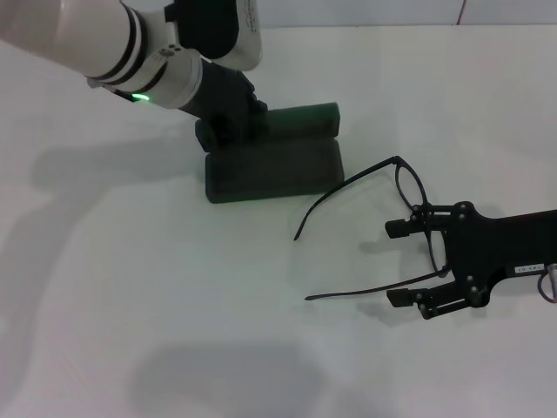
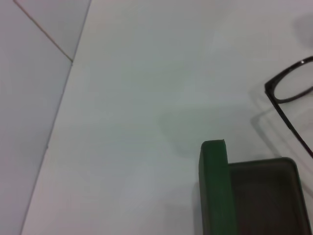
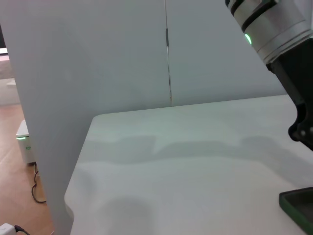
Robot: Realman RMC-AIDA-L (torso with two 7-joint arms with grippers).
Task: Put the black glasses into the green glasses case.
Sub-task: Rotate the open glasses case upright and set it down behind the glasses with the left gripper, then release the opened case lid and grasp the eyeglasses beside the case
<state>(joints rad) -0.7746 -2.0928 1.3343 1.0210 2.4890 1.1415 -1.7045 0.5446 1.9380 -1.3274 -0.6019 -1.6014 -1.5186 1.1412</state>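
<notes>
Where white table (image 1: 130, 287) meets grey wall (image 3: 98, 54)

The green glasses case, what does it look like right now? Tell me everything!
The green glasses case is a dark green, hard-looking box with rounded corners. It sits open on the white table, lid up at the back and dark lining inside. Nothing is in it yet. The left tool is at its lid's left end. The black glasses lie apart, to its right.
</notes>
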